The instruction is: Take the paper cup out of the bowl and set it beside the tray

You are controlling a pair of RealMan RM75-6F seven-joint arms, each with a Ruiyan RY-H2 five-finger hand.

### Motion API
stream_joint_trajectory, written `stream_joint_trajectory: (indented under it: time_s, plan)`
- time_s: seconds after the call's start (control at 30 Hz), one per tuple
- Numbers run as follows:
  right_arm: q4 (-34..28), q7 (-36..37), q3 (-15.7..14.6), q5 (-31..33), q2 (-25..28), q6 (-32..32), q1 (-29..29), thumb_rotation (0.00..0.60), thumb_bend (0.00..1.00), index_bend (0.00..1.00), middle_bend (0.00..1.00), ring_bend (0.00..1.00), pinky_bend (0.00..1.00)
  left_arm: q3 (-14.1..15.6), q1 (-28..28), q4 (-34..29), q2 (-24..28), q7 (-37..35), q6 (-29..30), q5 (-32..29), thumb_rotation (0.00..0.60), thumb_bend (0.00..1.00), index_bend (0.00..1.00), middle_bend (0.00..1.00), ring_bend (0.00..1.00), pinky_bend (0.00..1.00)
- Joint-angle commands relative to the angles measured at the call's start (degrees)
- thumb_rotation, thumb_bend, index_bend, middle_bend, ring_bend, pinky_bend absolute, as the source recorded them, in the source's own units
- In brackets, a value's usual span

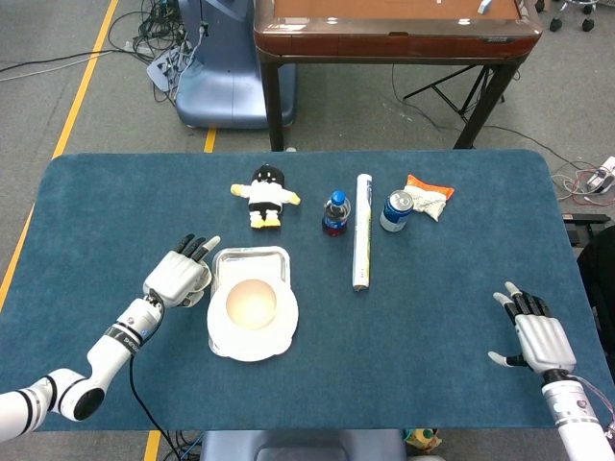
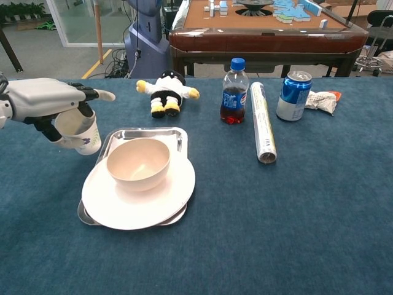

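Observation:
My left hand (image 2: 46,101) (image 1: 177,275) grips a white paper cup (image 2: 78,131) just left of the steel tray (image 2: 167,134) (image 1: 250,255), low over the blue table. In the head view the cup is mostly hidden under the hand. A beige bowl (image 2: 138,162) (image 1: 251,303) sits empty on a white plate (image 2: 175,193) that lies on the tray. Far to the right, near the table's front edge, my right hand (image 1: 536,331) rests with fingers spread and holds nothing.
Behind the tray lie a plush toy (image 2: 166,90), a cola bottle (image 2: 233,92), a foil roll (image 2: 262,122), a blue can (image 2: 292,94) and a snack bag (image 2: 319,100). A wooden table (image 2: 264,31) stands beyond the far edge.

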Motion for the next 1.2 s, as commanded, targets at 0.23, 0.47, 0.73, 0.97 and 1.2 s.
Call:
stream_joint_trajectory:
  time_s: [0.23, 0.47, 0.73, 0.97, 1.2]
  plan:
    - [0.1, -0.7, 0.0, 0.5, -0.4, -0.2, 0.2, 0.6, 0.2, 0.0, 0.0, 0.0, 0.0, 0.8, -0.1, 4.5, -1.6, -4.2, -1.5, 2.1, 0.6, 0.32, 0.62, 0.03, 0.0, 0.0]
    - [0.4, -1.3, 0.0, 1.2, -0.9, -0.8, 0.6, 0.6, 0.2, 0.0, 0.0, 0.0, 0.0, 1.0, -0.3, 7.0, -2.4, -7.0, -2.5, 3.2, 0.6, 0.32, 0.62, 0.03, 0.0, 0.0]
    - [0.7, -1.4, 0.0, 1.5, -1.1, -1.0, 0.7, 0.6, 0.2, 0.0, 0.0, 0.0, 0.0, 1.5, -0.7, 8.5, -2.7, -9.1, -4.3, 4.0, 0.6, 0.32, 0.56, 0.03, 0.0, 0.0]
    - [0.9, -1.3, 0.0, 1.7, -1.1, -1.4, 0.9, 0.6, 0.2, 0.0, 0.0, 0.0, 0.0, 1.3, -1.0, 7.5, -1.7, -10.6, -4.5, 5.1, 0.6, 0.32, 0.5, 0.03, 0.0, 0.0]
    - [0.8, -1.4, -0.2, 1.7, -1.1, -1.5, 1.0, 0.6, 0.2, 0.0, 0.0, 0.0, 0.0, 1.1, -0.8, 6.1, -0.4, -10.1, -3.8, 5.1, 0.6, 0.32, 0.41, 0.02, 0.0, 0.0]
